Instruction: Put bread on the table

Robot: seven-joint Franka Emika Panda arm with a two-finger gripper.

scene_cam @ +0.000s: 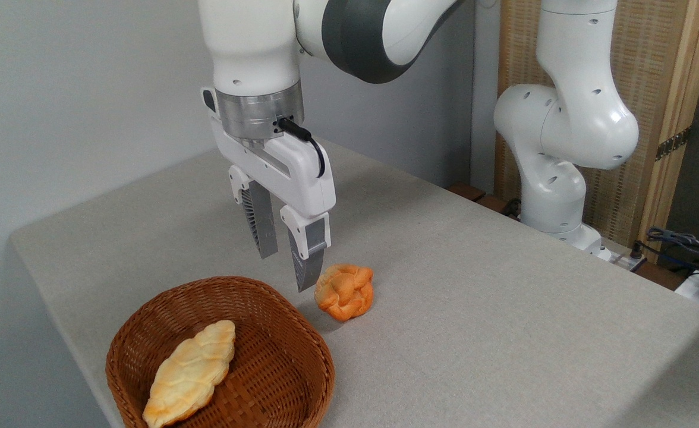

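Observation:
The bread [190, 373], a long pale golden braided loaf with browner ends, lies inside a brown wicker basket [278, 333] at the front left of the grey fabric table [474, 285]. My gripper [286, 271] hangs above the basket's far rim, pointing down, open with nothing between its fingers. It is up and to the right of the loaf, clear of it.
A small round orange knotted bun [345, 290] sits on the table just right of the gripper's nearer finger. The arm's white base [554, 202] stands at the back right, with cables [682, 244] beyond. The table's left edge runs close to the basket.

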